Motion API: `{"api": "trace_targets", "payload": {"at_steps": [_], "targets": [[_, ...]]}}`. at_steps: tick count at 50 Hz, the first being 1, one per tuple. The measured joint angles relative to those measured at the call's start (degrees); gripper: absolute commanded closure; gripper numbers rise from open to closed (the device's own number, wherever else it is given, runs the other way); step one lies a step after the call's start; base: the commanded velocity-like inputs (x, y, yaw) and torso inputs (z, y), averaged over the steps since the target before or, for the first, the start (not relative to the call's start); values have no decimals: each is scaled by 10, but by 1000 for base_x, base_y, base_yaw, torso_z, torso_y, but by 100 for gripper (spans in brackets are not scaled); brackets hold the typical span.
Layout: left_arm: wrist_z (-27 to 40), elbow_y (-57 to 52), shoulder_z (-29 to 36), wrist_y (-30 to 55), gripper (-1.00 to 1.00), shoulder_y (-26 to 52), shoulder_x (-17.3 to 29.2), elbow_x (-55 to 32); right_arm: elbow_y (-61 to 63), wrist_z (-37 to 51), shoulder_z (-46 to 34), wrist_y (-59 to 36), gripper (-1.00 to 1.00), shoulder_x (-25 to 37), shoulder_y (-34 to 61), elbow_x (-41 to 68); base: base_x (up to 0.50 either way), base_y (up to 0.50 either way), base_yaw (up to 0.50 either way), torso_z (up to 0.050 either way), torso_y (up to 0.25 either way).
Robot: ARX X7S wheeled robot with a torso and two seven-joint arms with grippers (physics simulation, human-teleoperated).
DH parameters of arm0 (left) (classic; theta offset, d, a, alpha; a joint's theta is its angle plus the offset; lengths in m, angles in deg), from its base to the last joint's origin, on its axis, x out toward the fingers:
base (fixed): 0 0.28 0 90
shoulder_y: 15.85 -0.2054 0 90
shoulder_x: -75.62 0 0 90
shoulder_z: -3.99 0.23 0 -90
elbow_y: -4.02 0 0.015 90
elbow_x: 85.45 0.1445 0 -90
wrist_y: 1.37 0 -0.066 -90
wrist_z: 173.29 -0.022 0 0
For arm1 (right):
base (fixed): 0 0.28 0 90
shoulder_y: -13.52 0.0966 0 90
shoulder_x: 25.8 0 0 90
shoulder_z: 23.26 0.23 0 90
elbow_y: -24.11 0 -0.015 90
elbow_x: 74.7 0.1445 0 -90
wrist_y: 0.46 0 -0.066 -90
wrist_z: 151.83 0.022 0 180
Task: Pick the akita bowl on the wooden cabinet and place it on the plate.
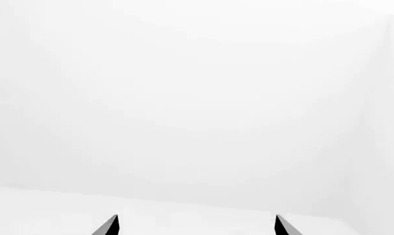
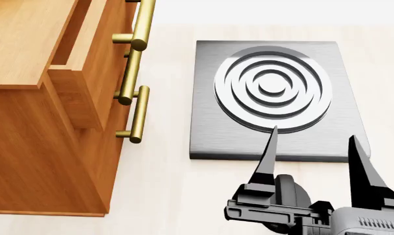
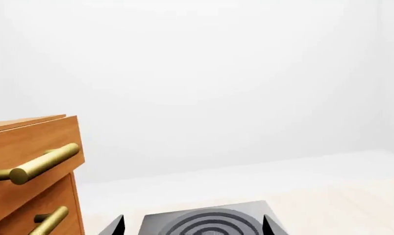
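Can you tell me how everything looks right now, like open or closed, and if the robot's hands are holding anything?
wooden cabinet: upright, top drawer pulled partly out.
brass handles: sticking out from the drawer fronts, untouched.
grey stove plate: flat on the pale counter, nothing on it.
right gripper: jaws open, holding nothing, above the stove plate's near edge.
left gripper: jaws open, holding nothing.

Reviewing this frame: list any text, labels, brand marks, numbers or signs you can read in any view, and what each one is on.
None: no view shows writing.
The wooden cabinet, its brass handles, the grey ringed slab and the right gripper carry no marks.
The left wrist view shows only white background and the left gripper fingertips.
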Motion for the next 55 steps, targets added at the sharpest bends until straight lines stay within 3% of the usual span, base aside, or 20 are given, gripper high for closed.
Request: {"api": "trace_targets", "payload": {"at_steps": [14, 29, 42, 55], "targets": [[-27, 57, -126, 45, -100, 28, 1, 181, -19, -2, -2, 8, -100, -2, 0, 0, 0, 0, 0, 0, 0], [-27, 71, -166, 91, -100, 67, 20, 277, -22, -1, -3, 10, -100, -1, -1, 3, 0, 0, 0, 0, 0], [24, 74, -259, 186, -100, 97, 45, 260, -26, -1, -5, 12, -100, 0, 1, 4, 0, 0, 0, 0, 0], [88, 42, -226, 291, -100, 107, 62, 166, -30, -2, -9, 16, -100, -1, 1, 5, 0, 0, 0, 0, 0]]}}
